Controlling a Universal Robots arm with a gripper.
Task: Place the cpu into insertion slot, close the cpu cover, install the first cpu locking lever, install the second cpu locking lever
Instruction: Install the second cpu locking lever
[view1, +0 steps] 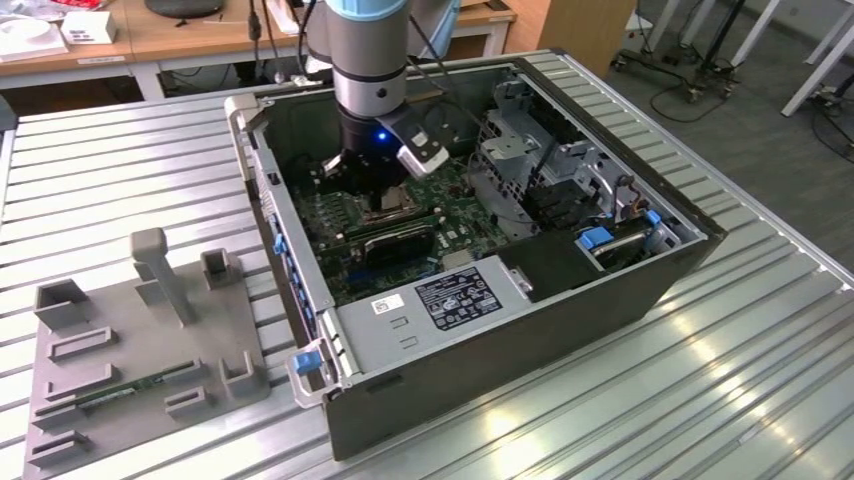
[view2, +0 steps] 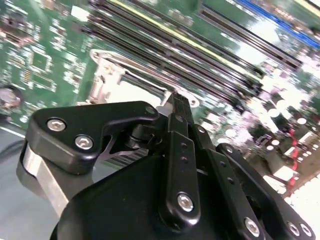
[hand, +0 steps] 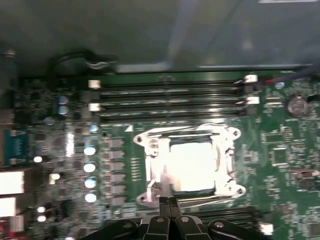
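The cpu (hand: 192, 165) sits in the insertion slot (hand: 150, 150) under the closed cpu cover (hand: 227, 162); the clenched, empty claw (hand: 168, 202) hovers at its edge, levers apparently pending.

i see a big metal table (view1: 120, 170) with long ridges running across it. an open computer case (view1: 534, 310) lies on it. beside the case, toward the exterior view's left, a flat grey tray (view1: 134, 370) with little holders rests on the table, just beside the case.
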